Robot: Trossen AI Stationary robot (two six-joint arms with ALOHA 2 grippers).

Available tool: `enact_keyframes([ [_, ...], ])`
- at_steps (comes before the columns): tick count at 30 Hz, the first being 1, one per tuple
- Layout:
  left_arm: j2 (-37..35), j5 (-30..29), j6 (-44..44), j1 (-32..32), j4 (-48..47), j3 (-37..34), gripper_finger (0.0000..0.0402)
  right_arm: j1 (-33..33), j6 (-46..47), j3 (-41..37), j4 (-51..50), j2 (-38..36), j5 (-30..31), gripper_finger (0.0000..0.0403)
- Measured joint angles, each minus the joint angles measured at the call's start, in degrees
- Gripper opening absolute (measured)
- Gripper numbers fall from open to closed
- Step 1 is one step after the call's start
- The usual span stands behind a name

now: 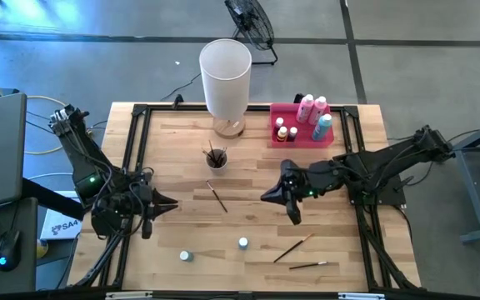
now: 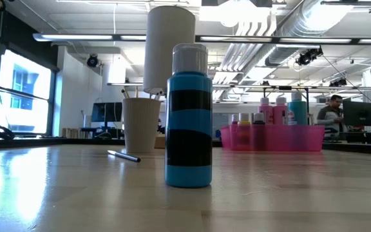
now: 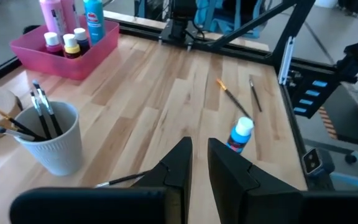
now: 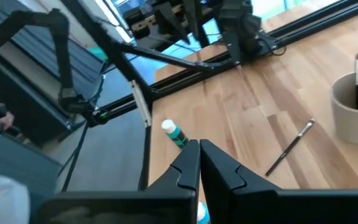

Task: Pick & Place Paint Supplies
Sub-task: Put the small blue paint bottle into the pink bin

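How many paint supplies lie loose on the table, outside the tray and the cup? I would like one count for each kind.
Brushes: 3
Small bottles: 2
Total: 5

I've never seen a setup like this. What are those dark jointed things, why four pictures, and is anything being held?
They are two robot arms at a wooden table. One picture looks down from above, one sits at tabletop height, and one camera rides on each wrist. From above, the left gripper and right gripper hover over the table, both holding nothing; the right one is shut. A pink rectangular tray holds paint bottles, a white ribbed cup holds brushes, and a tall white cylinder stands behind it. Two small blue bottles and three thin loose brushes lie on the wood.
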Motion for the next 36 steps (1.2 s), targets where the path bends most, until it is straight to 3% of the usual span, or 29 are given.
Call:
enact_keyframes([
  [21,0.0,1.3,0.5,0.0,1.1,0.0,0.0049,-0.3,-1.1,0.0,2.5,0.0,-5.4,0.0004],
  [32,0.0,1.2,0.9,0.0,0.8,0.0,0.0049,-1.0,-14.0,0.1,14.8,1.9,-5.3,0.0004],
  [36,0.0,1.7,0.9,0.0,0.9,0.0,0.0049,-0.8,-14.8,0.1,20.4,3.3,-5.3,0.0004],
])
